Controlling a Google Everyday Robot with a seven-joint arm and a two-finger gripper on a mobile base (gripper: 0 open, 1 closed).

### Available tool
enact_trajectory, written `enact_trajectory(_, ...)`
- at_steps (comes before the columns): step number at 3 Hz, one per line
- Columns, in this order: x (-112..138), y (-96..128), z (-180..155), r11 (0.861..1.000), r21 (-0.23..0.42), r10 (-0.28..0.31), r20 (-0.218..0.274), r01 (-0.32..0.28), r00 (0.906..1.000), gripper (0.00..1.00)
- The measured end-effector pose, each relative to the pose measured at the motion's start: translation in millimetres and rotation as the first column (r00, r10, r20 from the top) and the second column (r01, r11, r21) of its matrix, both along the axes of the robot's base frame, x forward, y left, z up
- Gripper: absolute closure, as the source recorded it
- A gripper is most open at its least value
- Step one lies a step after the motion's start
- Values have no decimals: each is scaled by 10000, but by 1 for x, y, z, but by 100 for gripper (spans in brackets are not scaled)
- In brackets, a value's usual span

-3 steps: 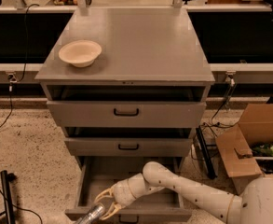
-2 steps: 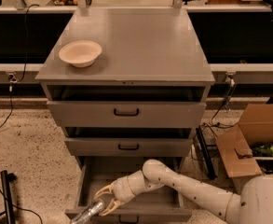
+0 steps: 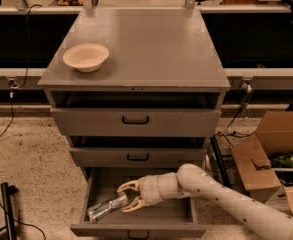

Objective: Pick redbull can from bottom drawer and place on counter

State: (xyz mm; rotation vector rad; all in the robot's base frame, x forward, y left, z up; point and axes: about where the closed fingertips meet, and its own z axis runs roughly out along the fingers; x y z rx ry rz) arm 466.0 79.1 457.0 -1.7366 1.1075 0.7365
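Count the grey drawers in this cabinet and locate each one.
3. Top drawer, just under the counter; middle drawer below it; bottom drawer lowest, pulled out, with the gripper above it, holding the redbull can. None looks hidden.

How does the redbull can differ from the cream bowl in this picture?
The redbull can is slim, silvery and is held on its side; the bowl is wide, cream and sits upright. The can is above the open bottom drawer, in the end effector; the bowl stands on the counter, untouched. Both are small containers.
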Motion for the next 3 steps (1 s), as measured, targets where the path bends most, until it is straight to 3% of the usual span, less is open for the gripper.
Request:
enact_trajectory(1, 2, -44, 62, 9911, -611, -1172, 217, 1184, 9929, 100)
enact_trajectory(2, 17, -91, 127, 9662, -1363, -2201, 50, 2188, 9755, 100)
enact_trajectory(3, 51, -125, 225, 9284, -1970, -3168, 230, 3149, 9482, 100)
